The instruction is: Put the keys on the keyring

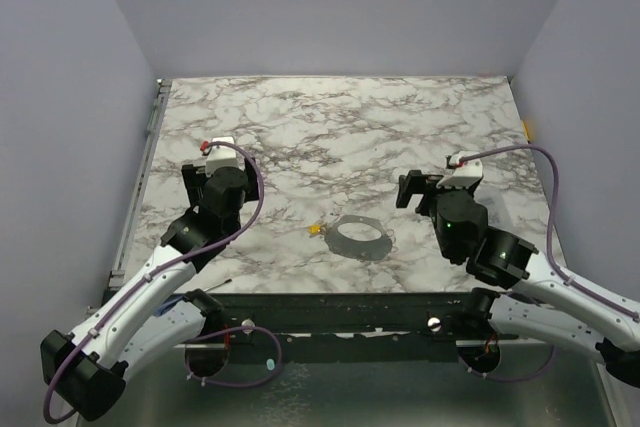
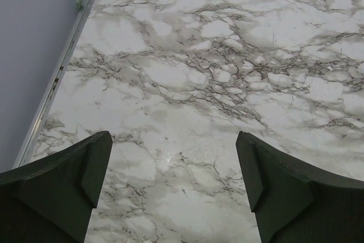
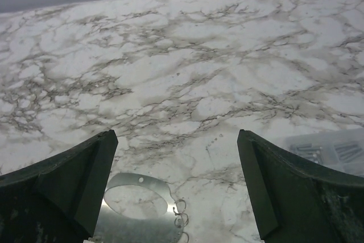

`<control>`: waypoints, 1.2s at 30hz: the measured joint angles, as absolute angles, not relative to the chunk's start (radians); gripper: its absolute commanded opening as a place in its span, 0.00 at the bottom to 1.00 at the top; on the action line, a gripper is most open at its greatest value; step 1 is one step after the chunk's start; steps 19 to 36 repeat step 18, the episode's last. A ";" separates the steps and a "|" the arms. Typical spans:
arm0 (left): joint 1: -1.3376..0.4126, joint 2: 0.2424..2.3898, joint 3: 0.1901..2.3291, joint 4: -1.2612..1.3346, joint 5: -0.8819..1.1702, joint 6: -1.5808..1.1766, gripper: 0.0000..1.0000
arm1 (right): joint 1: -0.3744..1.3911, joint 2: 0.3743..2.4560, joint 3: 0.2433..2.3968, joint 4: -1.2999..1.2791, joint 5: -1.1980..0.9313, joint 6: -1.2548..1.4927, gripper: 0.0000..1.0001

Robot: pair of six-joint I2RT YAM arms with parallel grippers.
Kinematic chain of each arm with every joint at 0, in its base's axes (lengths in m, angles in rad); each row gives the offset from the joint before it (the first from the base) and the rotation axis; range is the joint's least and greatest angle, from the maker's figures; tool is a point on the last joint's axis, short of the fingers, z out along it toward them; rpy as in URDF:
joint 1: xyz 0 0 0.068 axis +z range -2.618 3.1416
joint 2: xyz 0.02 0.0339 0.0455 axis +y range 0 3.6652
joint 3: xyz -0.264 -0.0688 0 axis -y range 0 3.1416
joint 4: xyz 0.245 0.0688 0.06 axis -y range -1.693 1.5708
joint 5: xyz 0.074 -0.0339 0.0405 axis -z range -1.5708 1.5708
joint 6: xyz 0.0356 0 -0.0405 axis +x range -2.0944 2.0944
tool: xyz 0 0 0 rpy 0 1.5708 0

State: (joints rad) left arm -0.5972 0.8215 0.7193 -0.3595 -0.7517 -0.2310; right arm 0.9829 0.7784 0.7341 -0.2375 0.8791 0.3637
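Fingers on both arms stand wide and hold nothing. We take the keyring (image 1: 360, 219), lying flat on the bench (image 1: 330, 127), as our reference point. The key (image 1: 316, 230) rests just beside the keyring, off its left rim; we cannot tell whether the two touch. The left fingers (image 2: 62, 186) hang over bare marble, well apart from the keyring on its left. The right fingers (image 3: 62, 186) hover near the keyring, on its right and slightly beyond it. In the right wrist view a clear box (image 3: 330, 152) lies to the right of the keyring.

We judge the key to be light, stiff and very small, so it is likely to skid or flip under an off-centre pinch. We advise gripping it across the yellow-orange head and leaving the whitish metal end free for threading. We judge the keyring to be thin, rigid and hard to lift off a flat surface. We advise pinching one section of its rim, never the open centre.
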 measured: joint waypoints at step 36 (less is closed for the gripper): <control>-0.549 0.849 0.719 -0.339 -0.696 -0.231 0.99 | 0.983 0.722 0.720 -0.217 0.911 0.294 1.00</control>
